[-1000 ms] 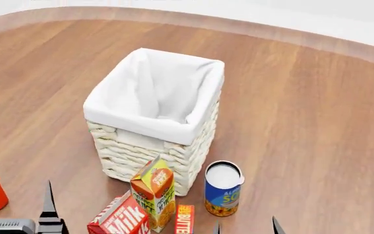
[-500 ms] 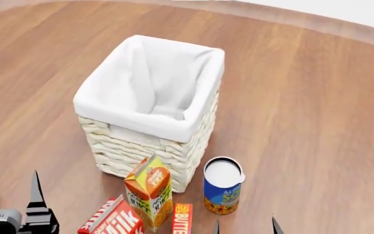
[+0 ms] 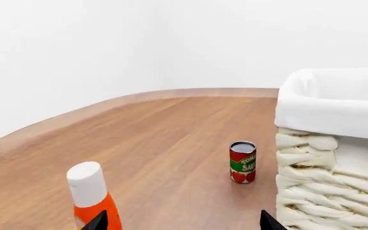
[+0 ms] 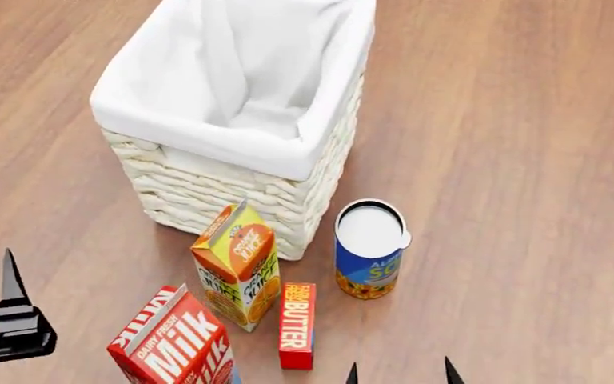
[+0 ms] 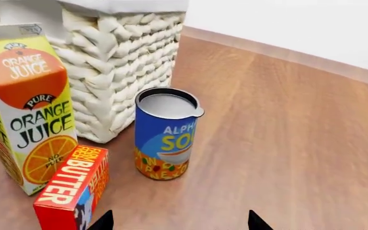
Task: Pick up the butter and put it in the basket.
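The butter (image 4: 297,325) lies just beside the right pincer (image 4: 399,373), whose tips stand apart, holding nothing.

One white wicker basket with cloth liner (image 4: 245,180); three cartons: slim red butter box (image 4: 297,324), orange juice (image 4: 239,264), red milk (image 4: 173,348); two cans: blue soup (image 4: 370,248), red tomato (image 3: 242,161); one orange white-capped bottle (image 3: 93,196).

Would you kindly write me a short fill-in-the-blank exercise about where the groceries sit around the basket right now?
1. The butter lies flat on the table beside the upright ____ juice carton.
2. The inside of the basket holds ____ groceries.
3. The blue soup can stands ____ the basket, not in it.
4. The red carton nearest the left end effector reads ____.

Missing words: orange; no; beside; milk
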Motion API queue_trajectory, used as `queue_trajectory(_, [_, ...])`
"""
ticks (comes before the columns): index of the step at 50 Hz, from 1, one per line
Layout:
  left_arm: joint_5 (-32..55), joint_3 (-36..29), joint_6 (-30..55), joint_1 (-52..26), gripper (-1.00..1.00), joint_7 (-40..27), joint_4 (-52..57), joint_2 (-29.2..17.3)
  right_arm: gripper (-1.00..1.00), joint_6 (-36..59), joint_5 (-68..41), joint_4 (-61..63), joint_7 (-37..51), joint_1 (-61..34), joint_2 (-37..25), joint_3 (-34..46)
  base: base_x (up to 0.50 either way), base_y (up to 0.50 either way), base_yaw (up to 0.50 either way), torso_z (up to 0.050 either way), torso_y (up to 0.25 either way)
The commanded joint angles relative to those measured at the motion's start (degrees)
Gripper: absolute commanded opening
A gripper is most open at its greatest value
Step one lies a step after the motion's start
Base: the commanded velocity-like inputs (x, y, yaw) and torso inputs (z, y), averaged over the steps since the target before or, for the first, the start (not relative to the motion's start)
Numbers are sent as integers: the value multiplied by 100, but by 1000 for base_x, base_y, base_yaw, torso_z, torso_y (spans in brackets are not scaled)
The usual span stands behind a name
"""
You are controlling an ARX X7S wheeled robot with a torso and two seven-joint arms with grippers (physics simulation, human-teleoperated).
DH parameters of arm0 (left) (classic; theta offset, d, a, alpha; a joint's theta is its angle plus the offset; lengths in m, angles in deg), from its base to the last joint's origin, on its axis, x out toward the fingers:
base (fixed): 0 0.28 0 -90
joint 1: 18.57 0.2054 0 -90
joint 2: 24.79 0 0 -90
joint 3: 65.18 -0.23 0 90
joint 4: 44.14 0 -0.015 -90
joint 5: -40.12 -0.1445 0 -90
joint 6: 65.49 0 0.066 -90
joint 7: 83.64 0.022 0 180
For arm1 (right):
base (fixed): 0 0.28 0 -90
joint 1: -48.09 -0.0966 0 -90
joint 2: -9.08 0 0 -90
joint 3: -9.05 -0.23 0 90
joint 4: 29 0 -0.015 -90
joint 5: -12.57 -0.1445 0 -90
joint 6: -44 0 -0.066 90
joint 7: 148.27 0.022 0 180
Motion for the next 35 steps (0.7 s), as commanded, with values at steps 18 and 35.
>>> queue_trajectory(18, [377, 1030, 489, -347, 100, -219, -146, -150, 100, -408, 407, 271, 111, 470, 83, 246, 0, 0, 0, 0, 0])
queue_trajectory(35, [622, 1163, 819, -202, 100, -279, 266, -249, 100, -532, 375, -85, -97, 54, 228, 611, 0, 0, 0, 0, 0])
